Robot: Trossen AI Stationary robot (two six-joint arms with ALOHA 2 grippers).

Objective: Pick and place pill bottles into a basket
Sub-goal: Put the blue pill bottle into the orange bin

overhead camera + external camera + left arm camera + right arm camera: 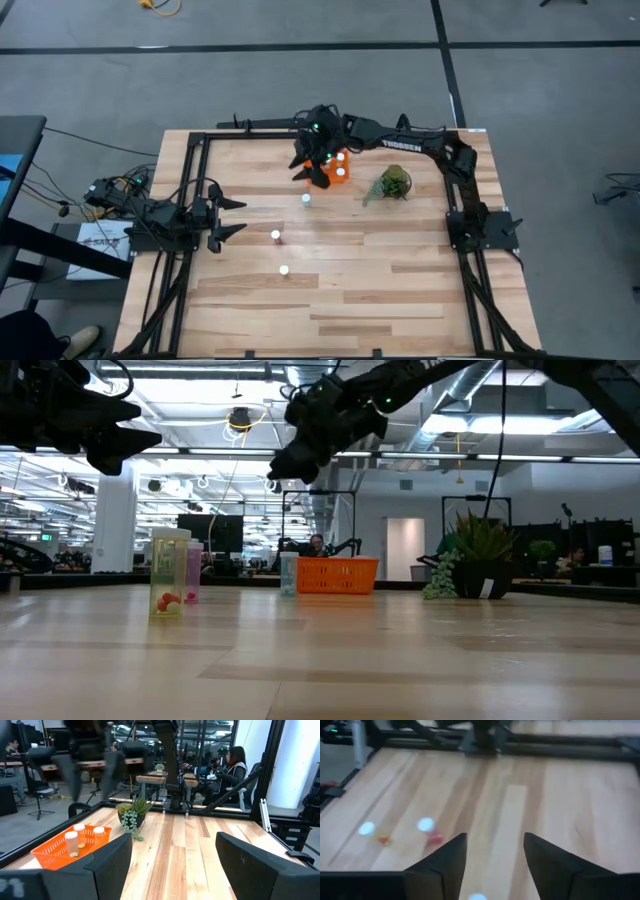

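Note:
The orange basket [334, 170] stands at the far middle of the table and holds pill bottles with white caps [340, 172]. Three of them show in the left wrist view [71, 841]. Three more bottles stand upright on the table: one near the basket [306, 199], one nearer [275, 236] and one nearest [284, 270]. My right gripper [307, 168] is open and empty, raised above the table at the basket's left side [292, 460]. My left gripper [232, 216] is open and empty at the table's left, raised above it [125, 445].
A small green potted plant [393, 184] stands to the right of the basket. A black frame [200, 140] runs along the table's left, far and right edges. Bare wood lies at the table's near half. People sit in the room behind [234, 762].

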